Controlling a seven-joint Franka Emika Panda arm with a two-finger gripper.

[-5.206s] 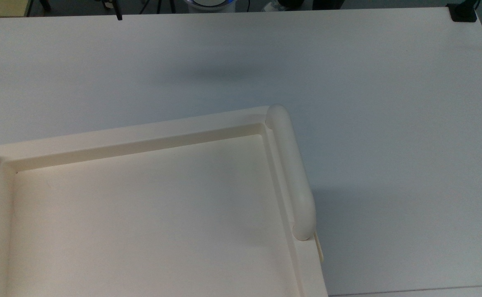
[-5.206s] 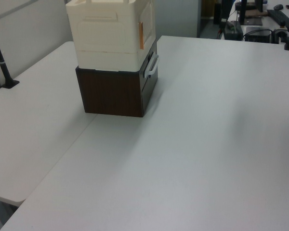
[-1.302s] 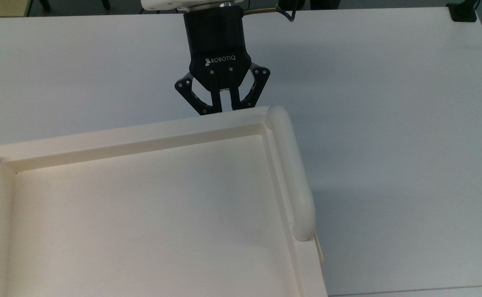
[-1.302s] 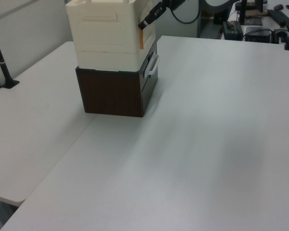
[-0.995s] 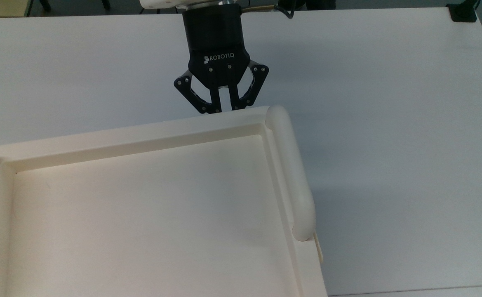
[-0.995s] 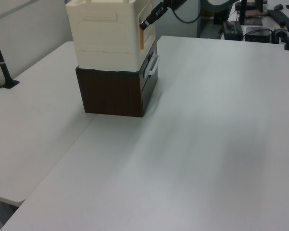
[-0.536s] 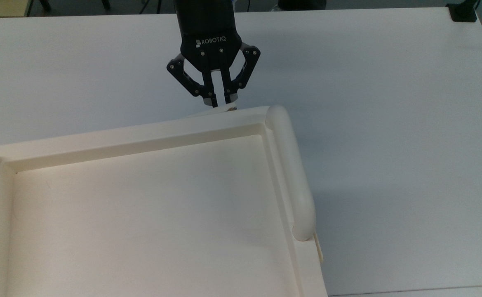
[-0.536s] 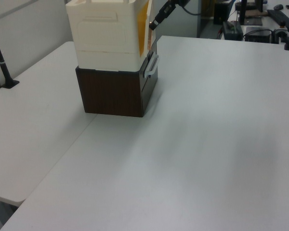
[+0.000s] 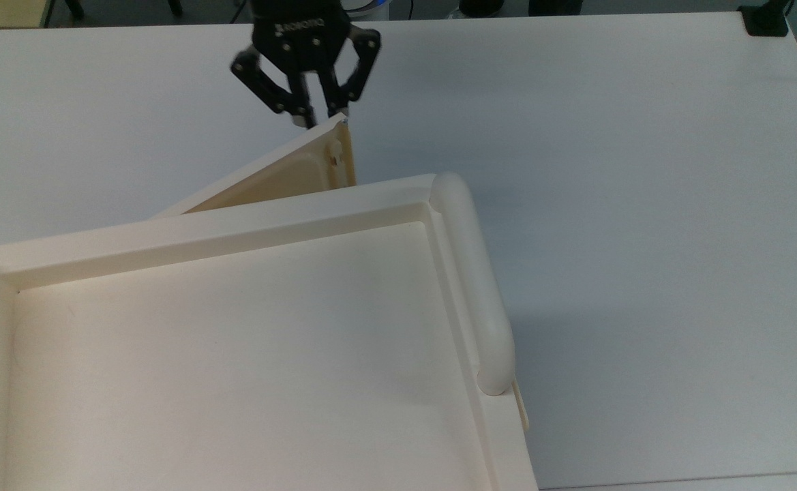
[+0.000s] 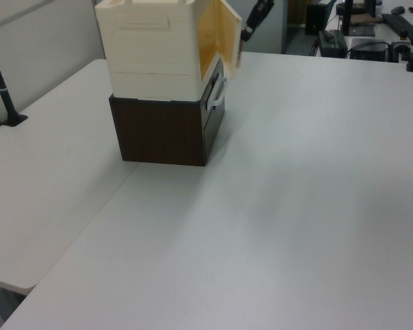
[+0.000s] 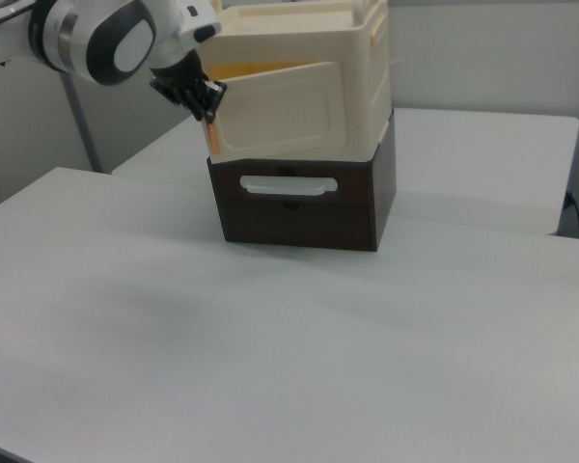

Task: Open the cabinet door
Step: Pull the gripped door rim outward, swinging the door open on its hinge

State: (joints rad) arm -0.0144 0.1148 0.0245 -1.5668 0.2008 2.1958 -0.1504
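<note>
The cabinet door (image 9: 282,174), a thin cream panel, stands swung out from the cream cabinet (image 10: 151,48), hinged toward the top view's left. Small fittings show on its inner face. My black gripper (image 9: 320,117) is shut on the door's free edge, at the top view's upper middle. In the left view the door (image 10: 226,31) angles out to the right with the gripper (image 10: 243,36) at its outer edge. In the right view the door (image 11: 289,106) hangs ajar, and the gripper (image 11: 210,111) holds its left edge.
The cabinet sits on a dark brown drawer box (image 11: 299,207) with a white handle (image 11: 289,183). Its recessed top (image 9: 234,354) has a thick tube rail (image 9: 470,286) along the top view's right side. White table (image 9: 643,204) spreads around; a black clamp (image 9: 766,20) sits at the far corner.
The gripper came in, shut on the door's edge and moved toward the top view's upper left. The door swung from closed to clearly ajar, and the cabinet shifted slightly.
</note>
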